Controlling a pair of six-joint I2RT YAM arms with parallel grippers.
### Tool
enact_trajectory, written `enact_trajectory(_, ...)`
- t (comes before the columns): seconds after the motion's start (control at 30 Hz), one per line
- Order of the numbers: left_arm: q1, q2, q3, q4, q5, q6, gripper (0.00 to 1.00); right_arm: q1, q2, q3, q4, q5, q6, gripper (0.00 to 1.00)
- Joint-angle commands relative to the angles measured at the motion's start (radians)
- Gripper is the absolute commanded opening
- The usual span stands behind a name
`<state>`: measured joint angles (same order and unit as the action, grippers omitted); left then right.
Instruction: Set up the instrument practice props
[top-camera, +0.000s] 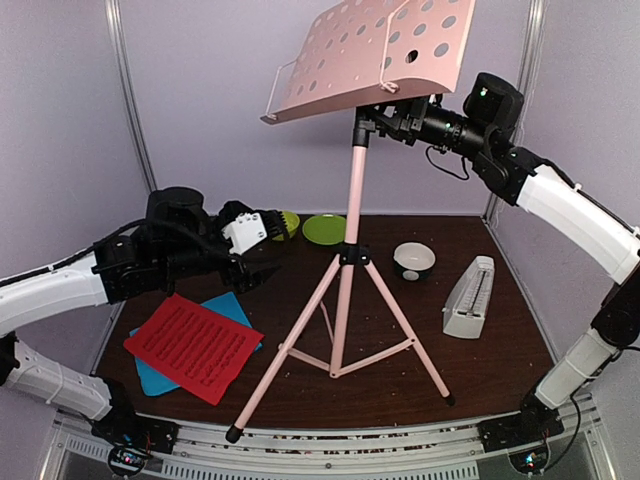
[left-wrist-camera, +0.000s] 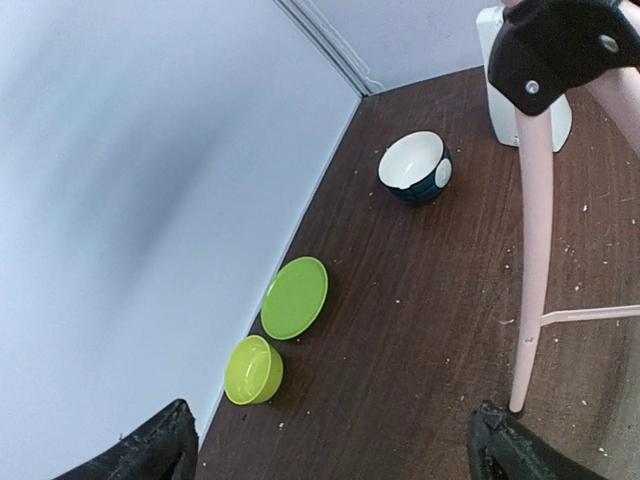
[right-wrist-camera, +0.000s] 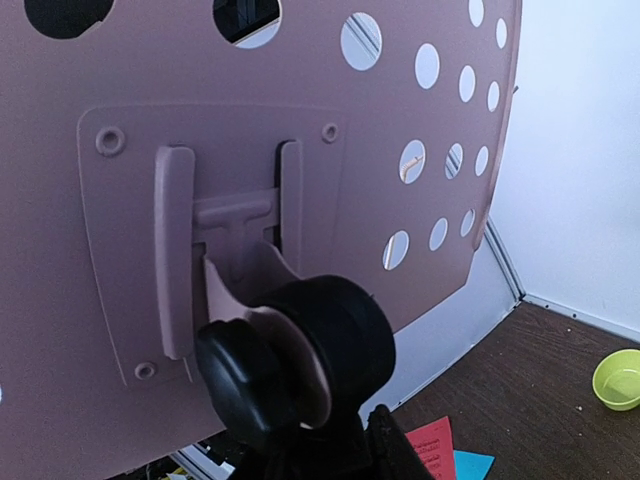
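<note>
Pink perf. music stand (top-camera: 354, 190) upright, tripod splayed, desk tilted.

No legible text anywhere; rows on the red page (top-camera: 193, 347) seem unreadable notation.

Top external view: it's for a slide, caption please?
Right gripper at the desk joint of the pink music stand; red page, metronome on the table.

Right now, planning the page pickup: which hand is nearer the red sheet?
Left. The left hand hovers just beyond the red sheet; the right hand is up at the top of the stand.
</note>
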<state>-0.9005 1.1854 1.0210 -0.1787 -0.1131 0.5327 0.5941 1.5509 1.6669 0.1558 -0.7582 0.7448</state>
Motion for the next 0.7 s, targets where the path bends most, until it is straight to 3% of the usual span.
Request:
enact_trajectory(0.0, 0.009, -0.023, -0.025, 0.061, 0.003, -0.186, 0.98, 0.004, -0.08, -0.015, 0.191, 0.112, -0.088, 0.0)
enact_trajectory(0.17, 0.009, -0.035, -0.039, 0.07, 0.017, -0.259, 0.98, 0.011, -0.086, -0.017, 0.219, 0.162, -0.144, 0.0)
enact_trajectory(0.67, 0.009, -0.043, -0.015, 0.045, 0.0, -0.238, 0.98, 0.023, -0.088, 0.071, 0.253, 0.183, -0.169, 0.0)
